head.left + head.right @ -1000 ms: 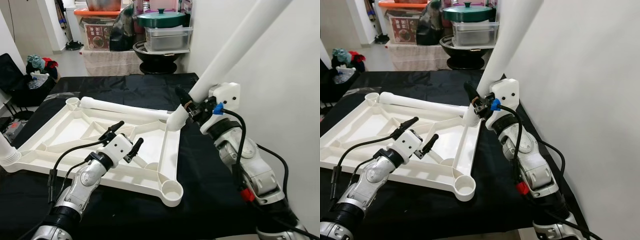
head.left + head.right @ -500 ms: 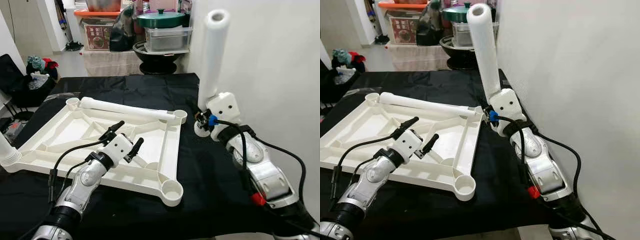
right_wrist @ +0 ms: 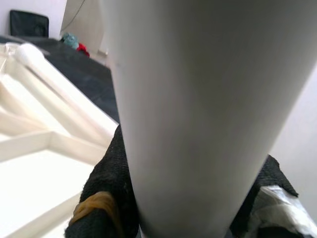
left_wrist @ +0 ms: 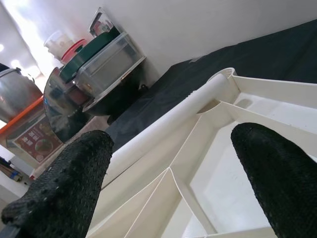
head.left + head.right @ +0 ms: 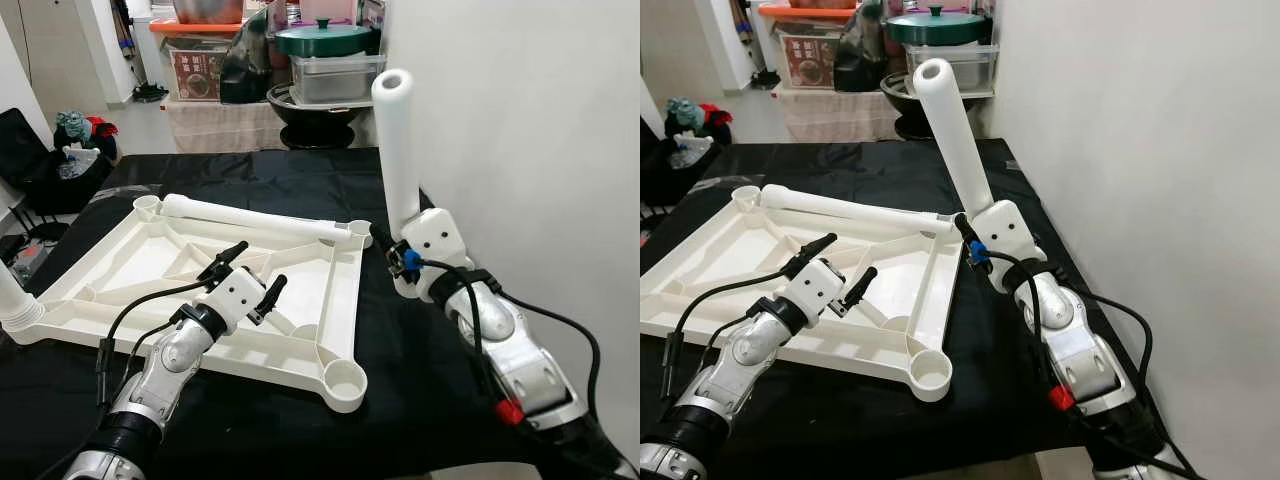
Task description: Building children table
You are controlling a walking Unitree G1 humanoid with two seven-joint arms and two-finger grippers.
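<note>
The right gripper (image 5: 398, 262) had its fingers clamped on an upright table leg (image 5: 396, 150), just beside the tabletop (image 5: 335, 300) socket. The left gripper (image 5: 250, 270) hovered above the tabletop, fingers apart. Gripped low, the leg could tip and miss the socket.

White table top (image 5: 330, 300) looks like moulded plastic, smooth, slight sheen. White leg (image 5: 396, 150) and lying leg (image 5: 250, 216): smooth matt plastic tubes. Black cloth (image 5: 420, 380) covering the surface is matt, faintly wrinkled. Left gripper fingers (image 4: 267, 173) are black, rough, pebbled rubber. Robot arm shells (image 5: 520, 365) are glossy silver metal.
</note>
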